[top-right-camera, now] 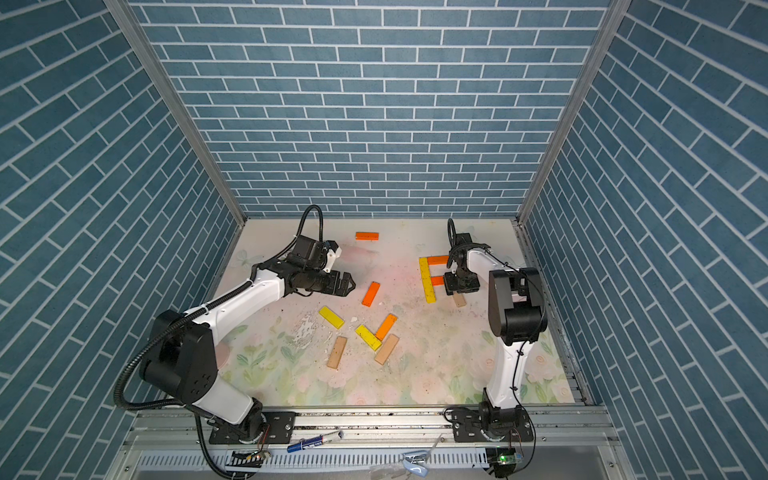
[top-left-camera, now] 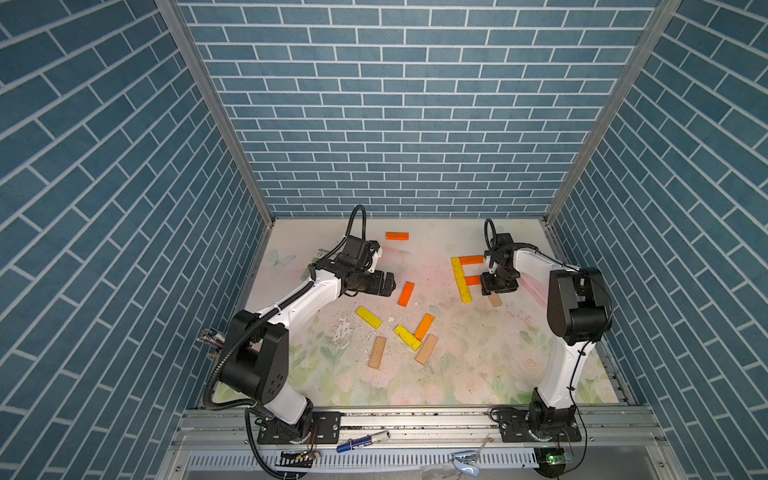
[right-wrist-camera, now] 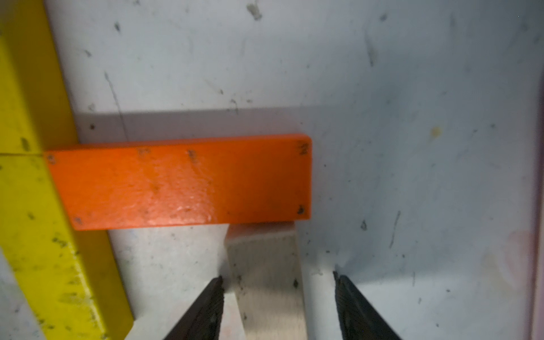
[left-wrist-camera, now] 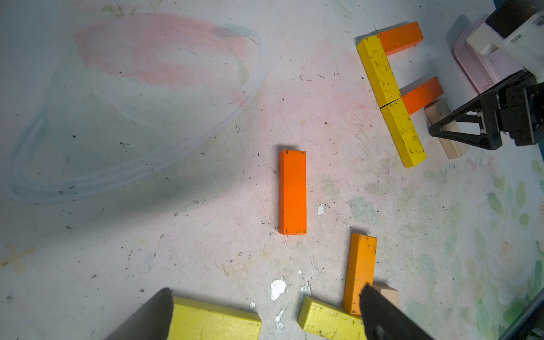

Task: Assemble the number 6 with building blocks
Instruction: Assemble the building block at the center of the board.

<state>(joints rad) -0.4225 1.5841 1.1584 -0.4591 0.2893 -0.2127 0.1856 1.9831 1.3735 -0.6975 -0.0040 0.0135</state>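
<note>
Two yellow blocks (top-left-camera: 460,279) form a column on the right of the table. One orange block (top-left-camera: 471,260) joins its top and another (right-wrist-camera: 176,182) its middle. A tan block (right-wrist-camera: 265,265) lies end-on against that middle orange block. My right gripper (right-wrist-camera: 278,276) is open astride it, with a gap on one side. My left gripper (left-wrist-camera: 265,290) hovers open and empty near a loose orange block (left-wrist-camera: 293,191). More loose building blocks lie in front: yellow (top-left-camera: 368,317), yellow (top-left-camera: 407,337), orange (top-left-camera: 424,326), tan (top-left-camera: 377,352) and tan (top-left-camera: 427,349). Another orange (top-left-camera: 397,236) lies at the back.
A pink case (left-wrist-camera: 477,59) lies behind the right arm, near the right wall. Blue brick-patterned walls close in the floral table (top-left-camera: 478,374) on three sides. Pens (top-left-camera: 361,440) lie on the front rail. White flecks of chipped surface (top-left-camera: 343,328) dot the middle.
</note>
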